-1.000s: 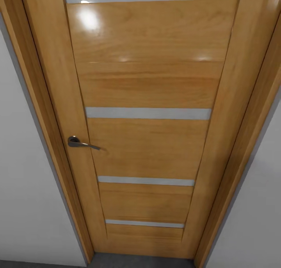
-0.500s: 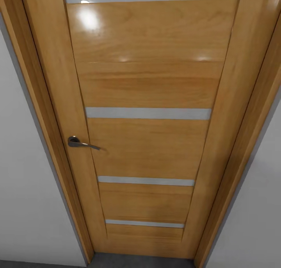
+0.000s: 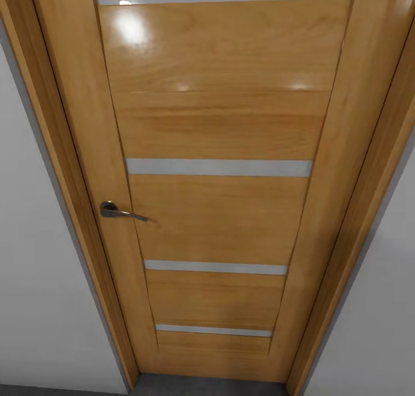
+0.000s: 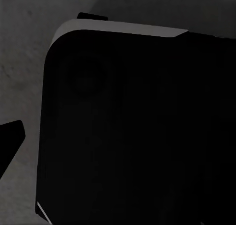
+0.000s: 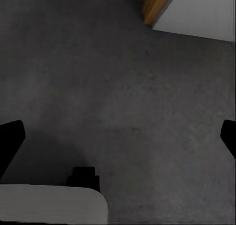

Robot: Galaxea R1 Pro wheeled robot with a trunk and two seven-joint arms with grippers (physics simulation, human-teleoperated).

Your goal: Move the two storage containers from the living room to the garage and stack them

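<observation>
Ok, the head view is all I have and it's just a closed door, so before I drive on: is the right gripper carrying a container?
Observer: No. In the right wrist view the right gripper is open, its fingers wide apart, with bare grey concrete floor between them.
Operator: And the left arm?
Observer: Its wrist view shows one dark fingertip beside a large dark part of the robot's own body. I cannot tell whether that gripper is open or shut.
Operator: Is the door frame near the right arm?
Observer: The foot of the wooden frame meets the white wall ahead of that gripper, clear of its fingers.
</observation>
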